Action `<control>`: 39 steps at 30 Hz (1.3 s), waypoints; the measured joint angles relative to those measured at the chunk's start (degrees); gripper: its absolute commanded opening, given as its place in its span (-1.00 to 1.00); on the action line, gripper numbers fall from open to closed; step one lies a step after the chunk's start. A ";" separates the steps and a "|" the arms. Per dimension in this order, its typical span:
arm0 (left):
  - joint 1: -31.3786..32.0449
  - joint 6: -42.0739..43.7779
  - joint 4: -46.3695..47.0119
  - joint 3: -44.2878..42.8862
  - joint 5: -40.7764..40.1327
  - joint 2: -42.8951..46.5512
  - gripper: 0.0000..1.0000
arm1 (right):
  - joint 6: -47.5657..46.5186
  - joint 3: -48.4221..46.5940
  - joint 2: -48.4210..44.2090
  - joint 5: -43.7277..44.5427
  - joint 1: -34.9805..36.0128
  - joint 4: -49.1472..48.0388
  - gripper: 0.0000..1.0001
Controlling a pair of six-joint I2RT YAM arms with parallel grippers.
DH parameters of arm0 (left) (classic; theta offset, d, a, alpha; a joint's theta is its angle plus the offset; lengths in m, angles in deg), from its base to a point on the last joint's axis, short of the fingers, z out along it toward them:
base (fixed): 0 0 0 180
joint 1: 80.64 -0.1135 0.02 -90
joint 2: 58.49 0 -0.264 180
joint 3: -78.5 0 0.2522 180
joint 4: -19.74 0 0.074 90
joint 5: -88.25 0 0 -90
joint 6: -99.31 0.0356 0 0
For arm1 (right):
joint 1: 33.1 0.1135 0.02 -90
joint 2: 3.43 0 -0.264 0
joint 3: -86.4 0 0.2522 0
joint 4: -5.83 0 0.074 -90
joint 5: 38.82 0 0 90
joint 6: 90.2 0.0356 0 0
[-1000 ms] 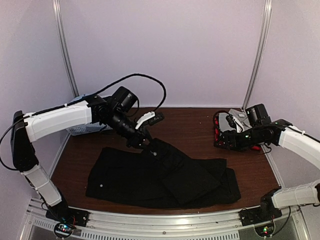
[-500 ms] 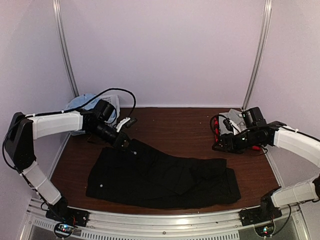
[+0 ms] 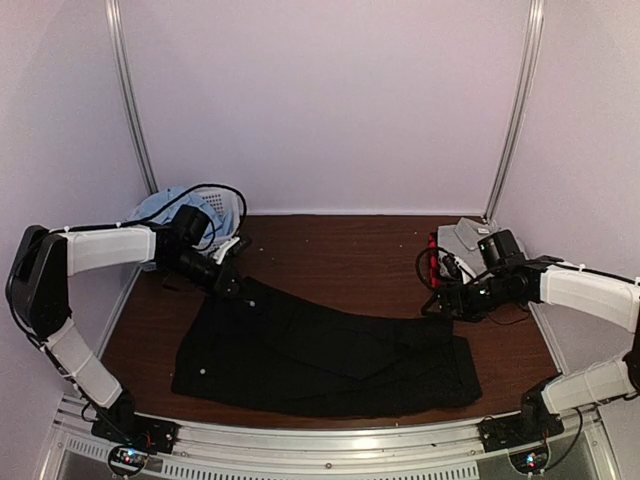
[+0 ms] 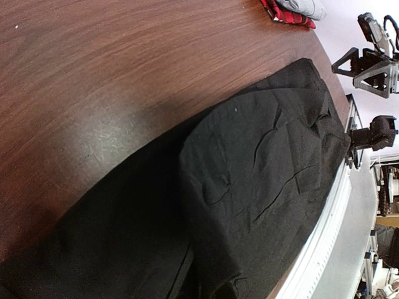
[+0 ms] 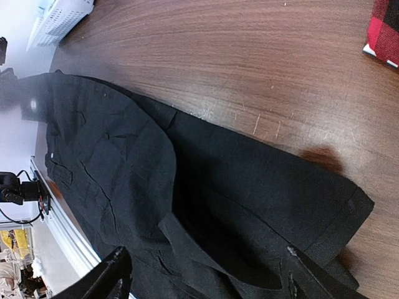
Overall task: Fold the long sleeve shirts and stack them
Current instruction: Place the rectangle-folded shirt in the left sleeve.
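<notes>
While the black shirt (image 3: pixel 320 350) is lying partly folded across the near middle of the desk (image 3: pixel 350 255), the left claw (image 3: pixel 237 288) is resting at its far left corner, and I cannot tell its grip; the right claw (image 5: pixel 206 280) is hovering, spread wide, by the shirt's right end. The grey shirt (image 3: pixel 470 233) is sitting on the red plaid shirt (image 3: pixel 433 258) far right; the light blue shirt (image 3: pixel 158 207) is lying in the white basket (image 5: pixel 62 15) far left.
</notes>
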 measured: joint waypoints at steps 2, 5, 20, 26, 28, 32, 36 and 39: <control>-0.48 -0.26 0.00 1.01 0.00 0.85 -1.00 | 0.11 0.50 0.11 -0.44 0.04 -0.63 0.66; -0.57 -0.46 0.11 2.10 0.04 1.20 -1.00 | 0.37 0.81 0.76 -0.81 0.42 -1.90 0.62; -0.57 -2.91 1.03 9.46 -2.58 3.61 -1.00 | 3.19 3.69 7.39 -1.46 4.24 -9.11 0.61; -0.57 -4.81 2.47 9.46 -6.56 2.56 -0.90 | 3.45 4.13 8.50 -1.09 5.05 -10.23 0.59; -0.57 -5.38 2.51 9.46 -8.26 2.29 -0.81 | 3.56 4.13 8.61 -0.42 5.11 -10.25 0.58; -0.57 -6.40 2.38 9.42 -13.31 1.36 -0.56 | 3.63 4.04 9.33 2.64 5.33 -9.73 0.55; -0.57 -7.61 1.36 9.42 -21.57 1.01 -0.26 | 3.63 2.69 9.27 8.04 5.57 -6.86 0.52; -0.57 -8.50 1.01 9.31 -26.60 1.46 -0.19 | 3.65 0.79 7.80 12.61 6.51 -4.17 0.52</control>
